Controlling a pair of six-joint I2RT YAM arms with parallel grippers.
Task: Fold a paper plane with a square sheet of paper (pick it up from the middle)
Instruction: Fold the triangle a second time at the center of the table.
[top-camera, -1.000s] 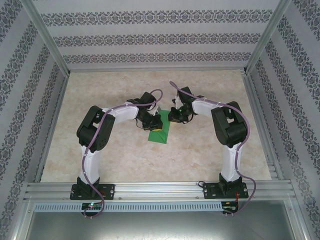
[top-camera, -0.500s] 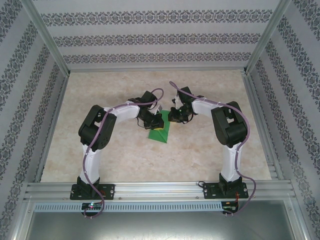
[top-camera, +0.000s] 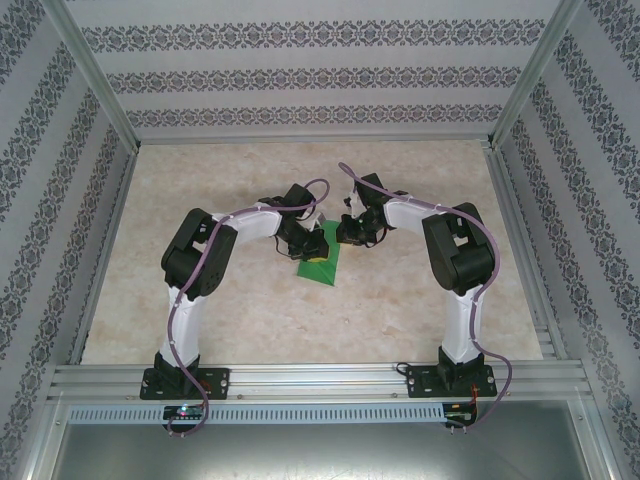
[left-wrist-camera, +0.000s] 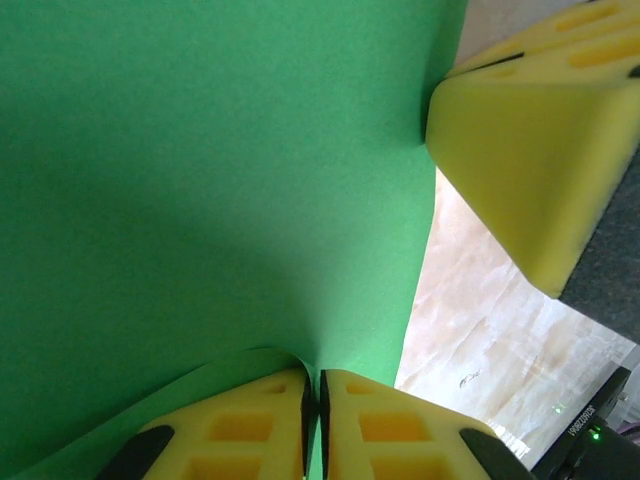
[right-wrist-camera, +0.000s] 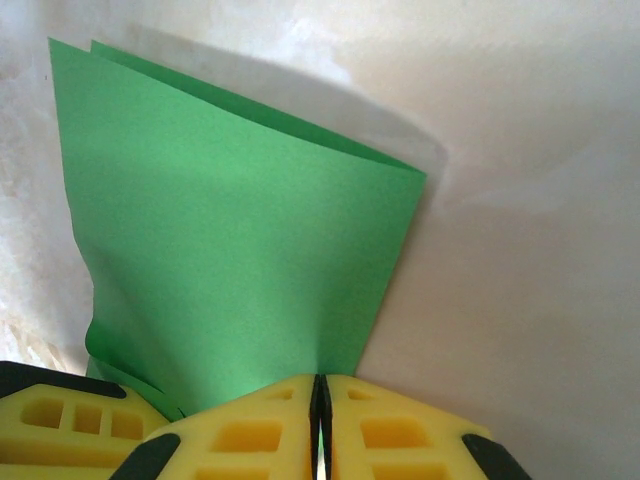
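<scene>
The table (top-camera: 420, 300) has a pale, marble-patterned top, cream with faint brown veining. Walls with striped floral wallpaper in grey and white close it in at the back (top-camera: 310, 75), left (top-camera: 50, 200) and right (top-camera: 590, 200). Two aluminium posts (top-camera: 90, 70) (top-camera: 535, 70) slant up along the back corners. An aluminium rail (top-camera: 320, 378) runs across the table's near edge, with a slotted strip (top-camera: 320, 412) just below it and a grey metal sheet (top-camera: 320, 450) under that.
</scene>
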